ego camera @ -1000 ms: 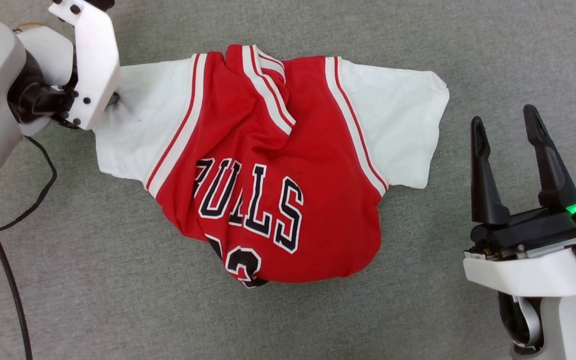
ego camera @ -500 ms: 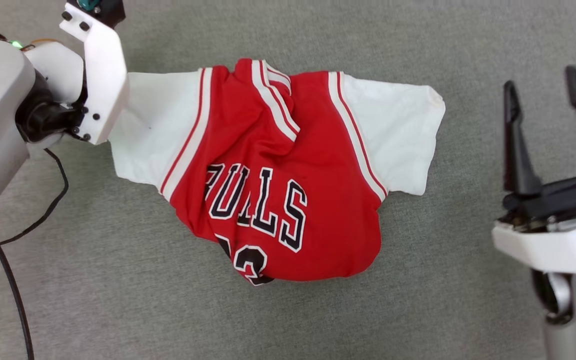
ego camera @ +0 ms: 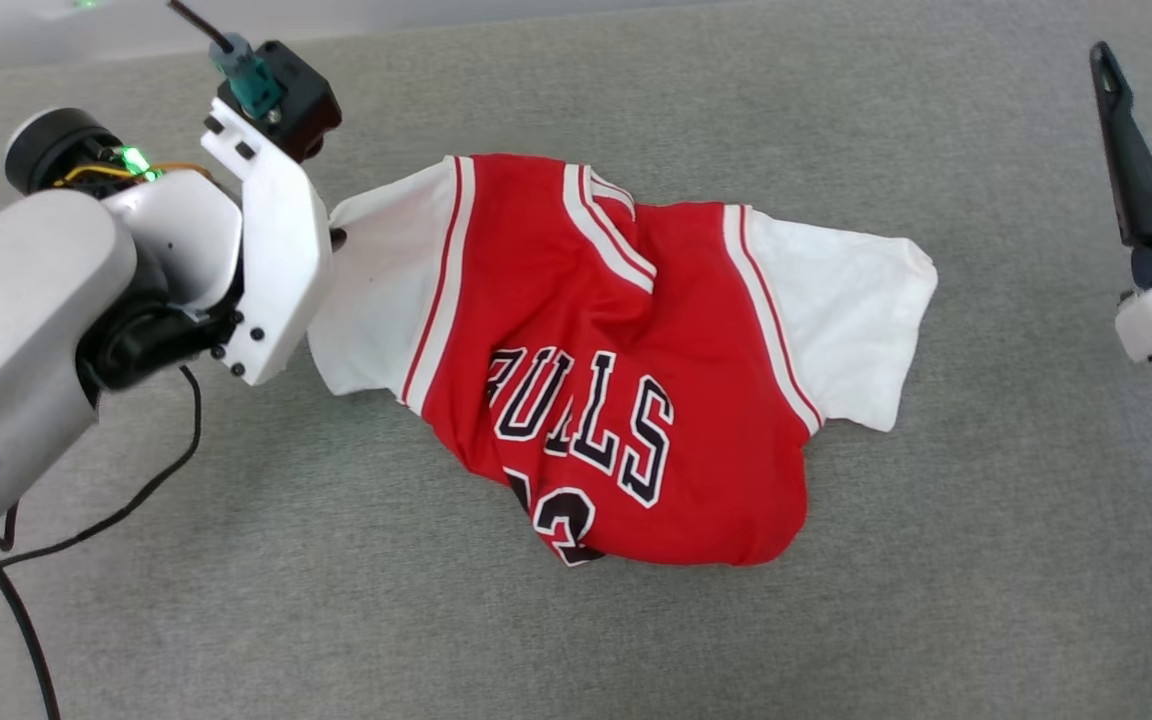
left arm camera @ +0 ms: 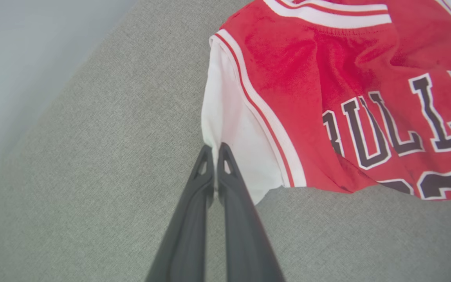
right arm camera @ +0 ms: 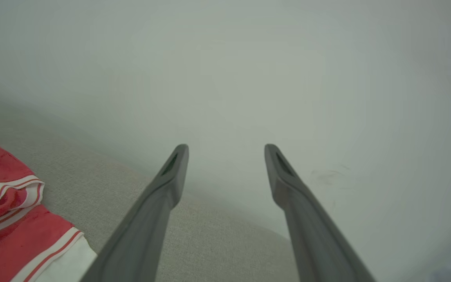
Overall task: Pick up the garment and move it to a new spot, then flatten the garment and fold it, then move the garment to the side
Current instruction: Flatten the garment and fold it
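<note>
A desk (ego camera: 836,620) covered in grey woven cloth fills the head view, with a pale, plain wall (right arm camera: 249,58) behind its far edge. On the cloth lies the garment (ego camera: 696,330), a red jersey-style T-shirt with short white sleeves and white-and-red striped trim, front side up and rumpled; its lower part is bunched under, so the black, white-edged "BULLS" lettering (ego camera: 586,420) runs crooked and the number below it is half tucked away. The striped collar (ego camera: 606,225) is folded over toward the middle of the garment. At the garment's left side, the left pincer (left arm camera: 213,150) has its two long dark fingers pressed together on the edge of the white left sleeve (left arm camera: 233,129), which is lifted well off the cloth where it is clamped. A black cable (ego camera: 136,500) trails from that arm across the cloth, left of the garment. The white right sleeve (ego camera: 856,320) lies flat and spread. The right pincer (right arm camera: 225,150) hangs well apart from the garment, to its right, fingers spread wide and holding nothing; one dark finger (ego camera: 1131,170) of it shows in the head view.
</note>
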